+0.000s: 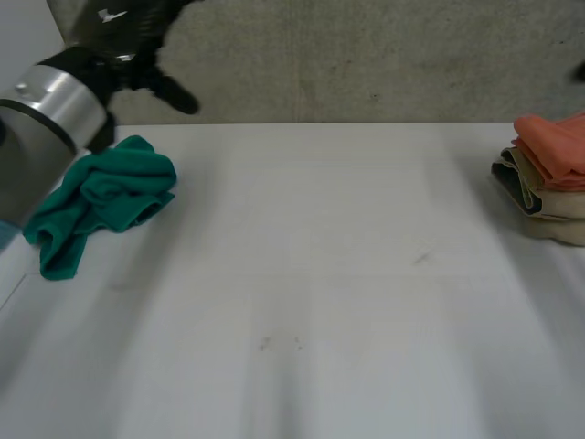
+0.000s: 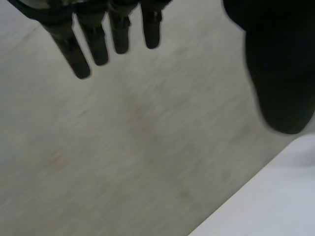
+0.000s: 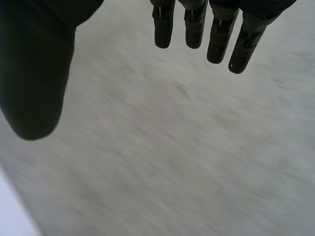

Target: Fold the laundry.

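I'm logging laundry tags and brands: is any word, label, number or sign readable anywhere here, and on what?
None: no readable text on the green cloth, the folded pile, the white table, the left hand or the right hand.

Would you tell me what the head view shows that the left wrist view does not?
The head view adds a crumpled green cloth by the left arm and a folded pile at the table's right edge. The left wrist view adds the left hand's straight fingers and thumb up close, holding nothing. Both take in the left hand, the white table and the grey wall.
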You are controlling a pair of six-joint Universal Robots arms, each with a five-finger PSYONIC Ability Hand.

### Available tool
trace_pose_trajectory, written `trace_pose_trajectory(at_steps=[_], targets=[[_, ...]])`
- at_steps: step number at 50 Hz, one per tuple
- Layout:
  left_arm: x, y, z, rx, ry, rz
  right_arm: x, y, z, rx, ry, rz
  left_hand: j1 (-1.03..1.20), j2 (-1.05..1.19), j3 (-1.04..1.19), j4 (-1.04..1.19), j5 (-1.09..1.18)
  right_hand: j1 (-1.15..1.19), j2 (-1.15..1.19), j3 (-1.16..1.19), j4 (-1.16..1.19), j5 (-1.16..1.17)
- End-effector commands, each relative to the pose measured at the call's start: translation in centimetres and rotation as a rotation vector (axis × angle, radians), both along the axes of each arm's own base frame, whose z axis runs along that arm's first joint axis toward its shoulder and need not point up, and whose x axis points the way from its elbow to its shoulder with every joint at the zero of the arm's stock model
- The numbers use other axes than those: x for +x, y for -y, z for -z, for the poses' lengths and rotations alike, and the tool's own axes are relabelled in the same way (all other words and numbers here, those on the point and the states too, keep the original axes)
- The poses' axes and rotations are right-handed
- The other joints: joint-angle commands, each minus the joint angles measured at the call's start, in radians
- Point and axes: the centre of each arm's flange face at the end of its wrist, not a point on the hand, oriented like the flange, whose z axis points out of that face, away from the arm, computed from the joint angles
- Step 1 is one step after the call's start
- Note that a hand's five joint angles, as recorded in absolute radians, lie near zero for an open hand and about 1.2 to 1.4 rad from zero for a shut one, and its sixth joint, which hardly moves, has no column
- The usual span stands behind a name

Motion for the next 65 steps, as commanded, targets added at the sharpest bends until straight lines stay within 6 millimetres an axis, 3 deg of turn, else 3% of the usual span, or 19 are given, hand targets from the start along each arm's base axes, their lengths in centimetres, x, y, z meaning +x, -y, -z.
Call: trace_pose_trajectory(at_steps=[1,6,13,19,23,25,28,36,40,43,44,47,48,52,53,54,56,60,65], targets=[[7.9,9.0,6.3,0.108,0.088,-0.215,8.3,-6.9,5.8,0.2,-0.023,-0.255,-0.016,-0.027,-0.035,-0.027,-0.04,-0.032,-0.048,-0.043,-0.061,-0.058],[11.5,12.6,13.8,0.186,0.268,-0.292,9.3,-8.9,9.0,0.293,-0.054,-0.29,-0.016,-0.027,-0.035,-0.027,-0.04,-0.032,-0.048,-0.043,-0.061,-0.058],[12.7,14.5,21.3,0.208,0.515,-0.304,9.3,-9.5,13.0,0.377,-0.138,-0.274,-0.019,-0.03,-0.038,-0.03,-0.043,-0.032,-0.048,-0.043,-0.061,-0.058],[13.1,15.7,23.7,0.165,0.588,-0.347,8.7,-9.8,14.7,0.42,-0.191,-0.251,0.127,0.116,0.108,0.116,0.103,-0.032,-0.048,-0.043,-0.061,-0.058],[13.2,16.1,24.3,0.157,0.592,-0.371,8.5,-10.2,15.3,0.452,-0.199,-0.251,0.722,0.711,0.703,0.711,0.698,-0.032,-0.048,-0.043,-0.061,-0.058],[12.7,16.0,24.2,0.149,0.591,-0.364,8.5,-10.3,15.4,0.46,-0.2,-0.251,1.19,1.18,1.171,1.18,1.167,-0.032,-0.048,-0.043,-0.061,-0.058],[12.1,16.0,23.9,0.127,0.588,-0.364,8.5,-10.5,15.7,0.472,-0.199,-0.252,1.202,1.191,1.183,1.191,1.178,-0.032,-0.048,-0.043,-0.061,-0.058],[6.8,13.2,18.6,0.028,0.537,-0.354,7.6,-10.2,16.1,0.491,-0.194,-0.223,1.202,1.191,1.183,1.191,1.178,-0.032,-0.048,-0.043,-0.061,-0.058],[2.6,8.7,14.2,0.008,0.418,-0.249,7.0,-9.8,15.9,0.489,-0.184,-0.202,1.202,1.191,1.183,1.191,1.178,-0.032,-0.048,-0.043,-0.061,-0.058],[-1.4,3.8,12.2,0.033,0.313,-0.112,6.7,-9.5,15.7,0.482,-0.18,-0.191,1.202,1.191,1.183,1.191,1.178,-0.032,-0.048,-0.043,-0.061,-0.058],[-3.2,1.0,11.6,0.055,0.267,-0.022,6.7,-9.5,15.7,0.483,-0.178,-0.191,1.202,1.191,1.183,1.191,1.178,-0.032,-0.048,-0.043,-0.061,-0.058],[-5.3,-2.7,11.2,0.086,0.223,0.105,6.7,-9.5,15.7,0.484,-0.178,-0.188,1.202,1.191,1.183,1.191,1.178,-0.032,-0.048,-0.043,-0.061,-0.058],[-6.6,-5.3,11.5,0.117,0.205,0.199,6.7,-9.5,15.7,0.485,-0.177,-0.189,1.202,1.191,1.183,1.191,1.178,-0.032,-0.048,-0.043,-0.061,-0.058],[-9.0,-10.7,13.6,0.199,0.205,0.385,6.7,-9.6,15.7,0.488,-0.175,-0.186,1.202,1.191,1.183,1.191,1.178,-0.032,-0.048,-0.043,-0.061,-0.058],[-9.3,-11.4,14.1,0.212,0.212,0.404,6.6,-9.6,15.7,0.489,-0.175,-0.184,0.984,0.974,0.965,0.974,0.961,-0.032,-0.048,-0.043,-0.061,-0.058],[-9.7,-12.1,14.7,0.232,0.223,0.418,6.6,-9.6,15.7,0.489,-0.175,-0.183,0.351,0.341,0.332,0.341,0.328,-0.032,-0.048,-0.043,-0.061,-0.058],[-10.0,-12.6,15.1,0.244,0.23,0.428,6.6,-9.6,15.8,0.496,-0.174,-0.18,-0.02,-0.031,-0.039,-0.031,-0.044,-0.032,-0.048,-0.043,-0.061,-0.058],[-9.8,-12.7,14.5,0.239,0.218,0.397,6.6,-9.6,15.7,0.502,-0.165,-0.18,-0.02,-0.031,-0.039,-0.031,-0.044,-0.032,-0.048,-0.043,-0.061,-0.058],[-6.9,-11.1,10.0,0.157,0.149,0.212,6.6,-9.7,14.5,0.505,-0.132,-0.178,-0.011,-0.021,-0.029,-0.021,-0.034,-0.032,-0.048,-0.043,-0.061,-0.058]])
